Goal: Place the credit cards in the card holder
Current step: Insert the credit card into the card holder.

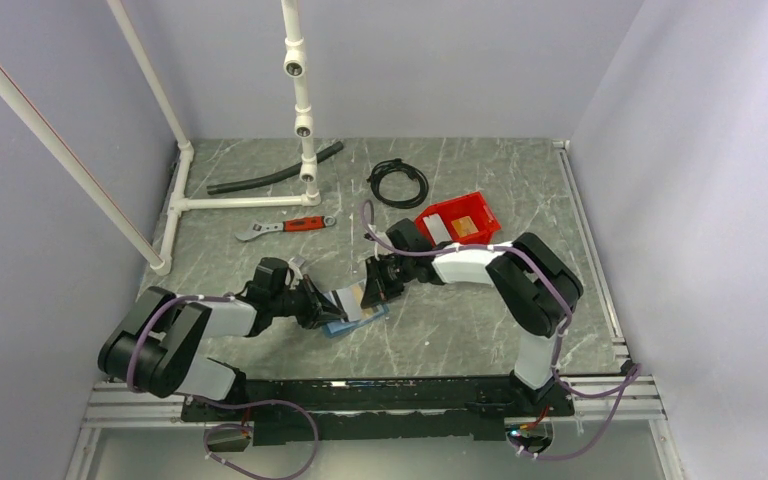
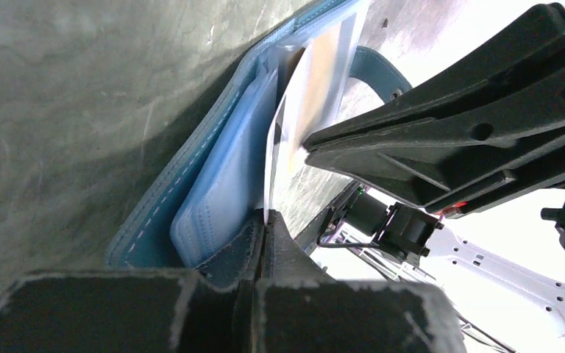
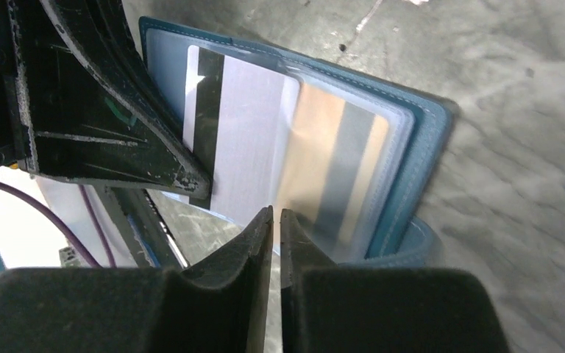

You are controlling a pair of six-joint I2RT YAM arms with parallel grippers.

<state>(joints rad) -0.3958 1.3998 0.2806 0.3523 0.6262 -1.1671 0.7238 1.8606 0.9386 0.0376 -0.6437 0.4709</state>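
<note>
The blue card holder [image 1: 357, 321] lies open on the table between both arms. My left gripper [image 2: 265, 219] is shut on the edge of one of its clear leaves, lifting that leaf. In the right wrist view a white credit card [image 3: 246, 140] with a black stripe sits in a clear pocket of the card holder [image 3: 427, 147], and a tan-orange card [image 3: 316, 147] lies in the pocket behind. My right gripper [image 3: 276, 215] is at the white card's lower edge, its jaws a thin slit apart with nothing held. The left fingers [image 3: 118, 110] show beside it.
A red bin [image 1: 481, 207] at the back right holds a white card [image 1: 438, 229] and a tan card [image 1: 464, 228]. Farther back lie a red-handled wrench [image 1: 285, 227], a coiled black cable [image 1: 397, 183], a black hose [image 1: 275, 178] and a white pipe frame [image 1: 245, 203].
</note>
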